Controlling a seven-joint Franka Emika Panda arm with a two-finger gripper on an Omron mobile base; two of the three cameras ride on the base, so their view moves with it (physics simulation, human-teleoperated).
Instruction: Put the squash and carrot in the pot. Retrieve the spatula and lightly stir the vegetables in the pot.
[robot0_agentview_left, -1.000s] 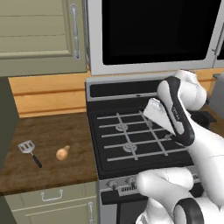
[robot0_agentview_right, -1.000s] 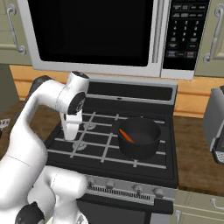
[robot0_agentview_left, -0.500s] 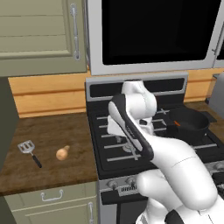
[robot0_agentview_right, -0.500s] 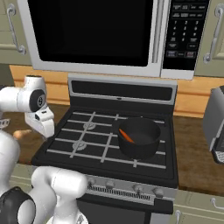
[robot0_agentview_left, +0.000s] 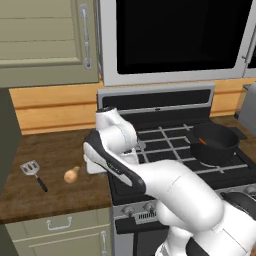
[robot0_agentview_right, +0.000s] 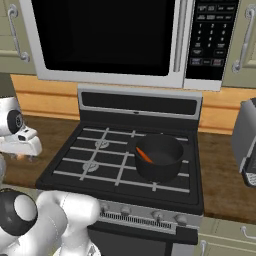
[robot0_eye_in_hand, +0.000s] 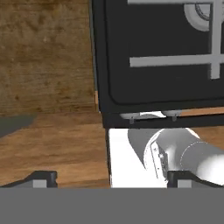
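The tan squash (robot0_agentview_left: 71, 174) lies on the wooden counter left of the stove. The spatula (robot0_agentview_left: 34, 172) lies further left, its silver slotted head toward the wall. On the right front burner stands the black pot (robot0_agentview_left: 215, 143) (robot0_agentview_right: 159, 157) with the orange carrot (robot0_agentview_left: 202, 141) (robot0_agentview_right: 144, 155) inside it. My gripper (robot0_agentview_left: 93, 166) (robot0_agentview_right: 22, 146) hangs low over the counter at the stove's left edge, just right of the squash and apart from it. In the hand view the gripper (robot0_eye_in_hand: 111, 179) is open, its fingertips (robot0_eye_in_hand: 41, 178) set wide with nothing between them.
The stove (robot0_agentview_left: 165, 150) with its grey grates lies right of my hand, under a microwave (robot0_agentview_right: 125, 40). A toaster (robot0_agentview_right: 245, 142) stands on the right counter. Cabinet doors (robot0_agentview_left: 45, 40) hang above the left counter (robot0_agentview_left: 45, 155).
The arm has swung left from above the stove's burners to the counter beside the squash. The jaws stayed open. The pot, carrot, squash and spatula have not moved.
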